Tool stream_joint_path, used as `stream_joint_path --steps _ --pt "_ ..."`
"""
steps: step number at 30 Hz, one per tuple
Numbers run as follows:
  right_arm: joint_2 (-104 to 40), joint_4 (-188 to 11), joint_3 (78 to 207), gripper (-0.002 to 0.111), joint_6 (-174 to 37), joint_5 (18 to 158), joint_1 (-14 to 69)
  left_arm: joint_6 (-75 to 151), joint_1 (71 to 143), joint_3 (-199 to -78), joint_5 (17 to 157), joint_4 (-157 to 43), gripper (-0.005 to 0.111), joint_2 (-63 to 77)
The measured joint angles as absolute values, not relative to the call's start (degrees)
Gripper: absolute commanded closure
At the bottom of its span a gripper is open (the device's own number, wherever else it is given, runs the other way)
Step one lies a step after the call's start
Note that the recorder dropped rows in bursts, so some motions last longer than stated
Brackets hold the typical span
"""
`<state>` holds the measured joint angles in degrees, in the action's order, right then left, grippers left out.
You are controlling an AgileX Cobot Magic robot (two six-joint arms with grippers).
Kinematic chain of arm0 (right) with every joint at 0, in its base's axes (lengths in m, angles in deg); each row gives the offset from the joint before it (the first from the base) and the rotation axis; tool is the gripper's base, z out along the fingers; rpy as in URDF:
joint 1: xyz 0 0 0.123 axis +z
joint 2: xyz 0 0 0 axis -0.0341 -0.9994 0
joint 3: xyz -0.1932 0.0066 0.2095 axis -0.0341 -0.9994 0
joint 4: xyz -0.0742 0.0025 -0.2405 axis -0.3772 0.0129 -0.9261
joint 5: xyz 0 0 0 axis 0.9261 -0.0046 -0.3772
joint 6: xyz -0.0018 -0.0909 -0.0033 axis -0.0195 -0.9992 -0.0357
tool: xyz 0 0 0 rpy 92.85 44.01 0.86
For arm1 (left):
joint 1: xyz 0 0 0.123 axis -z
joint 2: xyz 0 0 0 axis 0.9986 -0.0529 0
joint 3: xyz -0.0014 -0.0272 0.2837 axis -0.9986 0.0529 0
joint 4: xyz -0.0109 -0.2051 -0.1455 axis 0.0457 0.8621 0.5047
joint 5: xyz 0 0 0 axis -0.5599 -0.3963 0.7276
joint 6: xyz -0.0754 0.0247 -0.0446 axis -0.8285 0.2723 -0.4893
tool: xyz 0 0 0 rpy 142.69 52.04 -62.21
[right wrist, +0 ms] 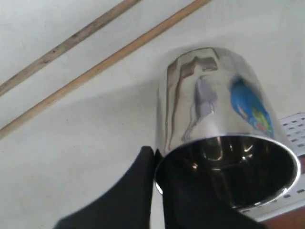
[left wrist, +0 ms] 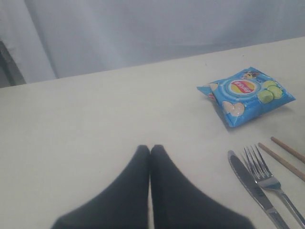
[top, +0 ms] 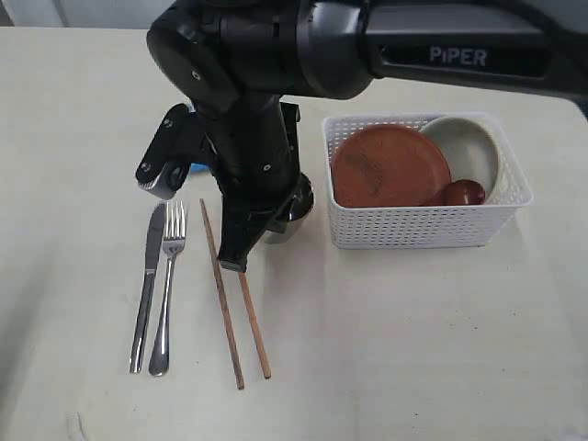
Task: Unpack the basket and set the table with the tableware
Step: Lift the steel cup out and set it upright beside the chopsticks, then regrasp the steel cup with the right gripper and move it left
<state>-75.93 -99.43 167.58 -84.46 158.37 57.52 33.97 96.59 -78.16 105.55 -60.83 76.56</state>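
Tableware is partly laid out. On the table the knife and fork lie side by side. The two chopsticks lie just beside them toward three o'clock. All of them run roughly twelve-to-six, as a place setting would. The steel cup is the piece in hand. The right gripper is clenched on its rim, one finger outside the wall and the other inside the mouth, which seems a sensible hold for a thin-walled cup. The cup sits at about one o'clock from the chopsticks, between them and the basket. That is probably where a drink belongs above the setting, though I cannot tell whether its base touches the table. The basket stands at three o'clock from the cup and is not yet unpacked. The brown plate leans across its nine o'clock side, the bowl is tucked in at two o'clock, and a dark red round thing lies at five o'clock. The right arm comes in from three o'clock, passes above the basket, then folds steeply down over the middle of the table with its wrist tipped toward seven o'clock. The left gripper is out of the exterior view. It hangs over bare table near the knife, its fingers pressed together on nothing. The blue chip bag lies at twelve o'clock from the fork, apart from the setting.
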Motion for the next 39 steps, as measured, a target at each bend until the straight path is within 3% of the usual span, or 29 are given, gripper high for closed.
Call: stream_joint_path --steps 8,13,15,30,39 --pt "-75.93 -98.62 167.58 0.106 -86.47 158.37 57.52 33.97 96.59 -78.16 105.55 -60.83 0.107 76.56" --pt "-75.93 -98.02 167.58 0.072 -87.55 158.37 57.52 33.97 96.59 -78.16 105.55 -60.83 0.107 76.56" --pt "-75.93 -98.34 167.58 0.065 -87.66 158.37 57.52 33.97 96.59 -78.16 105.55 -60.83 0.107 76.56" --pt "-69.43 -101.6 167.58 0.065 -78.76 158.37 55.9 33.97 96.59 -78.16 105.55 -60.83 0.107 76.56" --pt "-68.98 -76.58 167.58 0.065 -70.78 157.95 38.91 33.97 96.59 -78.16 105.55 -60.83 0.107 76.56"
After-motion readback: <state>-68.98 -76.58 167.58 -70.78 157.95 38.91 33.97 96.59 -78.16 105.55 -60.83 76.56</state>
